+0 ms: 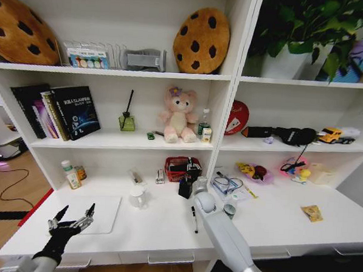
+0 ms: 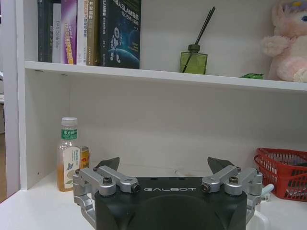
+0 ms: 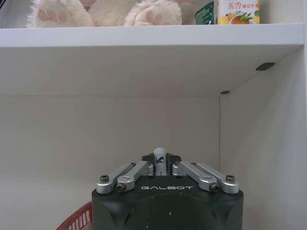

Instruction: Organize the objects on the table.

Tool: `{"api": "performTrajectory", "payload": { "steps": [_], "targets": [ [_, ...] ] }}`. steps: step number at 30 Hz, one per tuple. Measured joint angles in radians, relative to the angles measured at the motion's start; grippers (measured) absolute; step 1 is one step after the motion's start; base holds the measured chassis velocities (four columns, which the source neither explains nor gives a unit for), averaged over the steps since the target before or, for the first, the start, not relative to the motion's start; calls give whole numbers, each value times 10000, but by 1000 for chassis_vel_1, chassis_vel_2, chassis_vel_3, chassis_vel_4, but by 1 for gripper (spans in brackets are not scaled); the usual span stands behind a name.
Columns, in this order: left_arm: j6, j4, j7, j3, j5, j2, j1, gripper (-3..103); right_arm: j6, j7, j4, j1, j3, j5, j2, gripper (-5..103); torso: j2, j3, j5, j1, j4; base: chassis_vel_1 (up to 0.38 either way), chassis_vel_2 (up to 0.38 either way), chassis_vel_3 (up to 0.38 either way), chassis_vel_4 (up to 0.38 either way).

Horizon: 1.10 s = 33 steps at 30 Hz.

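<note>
My right gripper [image 1: 189, 180] hovers over the white table [image 1: 164, 232] just beside the red basket [image 1: 183, 168]. In the right wrist view, my right gripper [image 3: 161, 162] is shut on a thin grey-white pen [image 3: 160, 157] that sticks up between the fingertips. A black marker [image 1: 194, 219] lies on the table next to my right forearm. A small green-labelled can [image 1: 229, 210] stands to its right. A yellow snack packet [image 1: 312, 212] lies far right. My left gripper [image 1: 72, 220] hangs open and empty at the front left, and in its wrist view the left gripper [image 2: 164, 165] shows its jaws spread wide.
A white mug [image 1: 137, 196] stands mid-table, with a white mat [image 1: 95, 211] to the left of it. A drink bottle [image 2: 68, 153] stands at the back left. Glasses and cables [image 1: 225, 182] and a pink dish [image 1: 252, 171] lie at the right. The shelf above holds a pink plush bear [image 1: 179, 114].
</note>
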<state>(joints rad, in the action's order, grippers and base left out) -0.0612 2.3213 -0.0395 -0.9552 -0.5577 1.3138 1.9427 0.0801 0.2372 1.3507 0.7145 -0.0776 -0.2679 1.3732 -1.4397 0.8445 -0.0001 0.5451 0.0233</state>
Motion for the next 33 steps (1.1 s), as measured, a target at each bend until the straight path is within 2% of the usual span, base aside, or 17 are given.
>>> {"api": "performTrajectory", "payload": {
  "steps": [11,13,15,17,20,21,23,24,26,27,28,30,31,33],
  "targets": [
    [0,0,0,0,0,0,0,100,542,-159,-613,123,284,8,86,13,-2,0,0,-1,1,0,0,0,0],
    [0,0,-1,0,0,0,0,100,548,-154,-612,139,336,21,64,9,-1,0,0,-1,0,0,0,0,0],
    [0,0,-1,0,0,0,0,100,374,-33,-364,254,377,25,-17,18,-2,0,0,-1,2,0,0,0,0],
    [0,0,-1,0,0,0,0,100,336,-6,-225,333,384,22,-55,18,-2,0,0,-1,1,0,0,0,0],
    [0,0,-2,0,0,0,0,100,89,180,467,787,405,-60,-244,34,-2,0,1,-3,2,0,0,0,0],
    [0,0,-2,0,0,0,0,100,89,180,467,787,405,-60,-244,34,-2,0,1,-3,2,0,0,0,0],
    [0,0,-2,0,0,0,0,100,-194,518,1091,1216,460,-209,-427,45,-2,0,2,-3,1,0,0,0,0],
    [0,0,-2,0,0,0,0,100,-194,518,1091,1216,460,-209,-427,45,-2,0,2,-3,1,0,0,0,0],
    [0,0,-5,1,0,0,0,100,-550,1255,1987,1611,464,-301,-613,56,-2,0,1,-2,2,0,0,0,0],
    [0,0,-5,1,0,0,0,100,-550,1255,1987,1611,464,-301,-613,56,-2,0,1,-2,2,0,0,0,0],
    [0,0,-5,0,0,0,0,100,-1079,1864,2816,1958,424,-542,-773,62,-2,-1,1,-3,-3,0,0,0,0],
    [0,0,-3,0,0,0,0,100,-1927,2835,4286,2545,356,-1475,-1095,73,-2,-1,1,-3,3,0,0,0,0],
    [0,0,-3,0,0,0,0,100,-1927,2835,4286,2545,356,-1475,-1095,73,-2,-1,1,-3,3,0,0,0,0],
    [0,0,-3,0,0,0,0,100,-2866,3563,5595,3289,140,-2448,-1464,84,-2,-2,2,-3,1,0,0,0,0]
  ]
}}
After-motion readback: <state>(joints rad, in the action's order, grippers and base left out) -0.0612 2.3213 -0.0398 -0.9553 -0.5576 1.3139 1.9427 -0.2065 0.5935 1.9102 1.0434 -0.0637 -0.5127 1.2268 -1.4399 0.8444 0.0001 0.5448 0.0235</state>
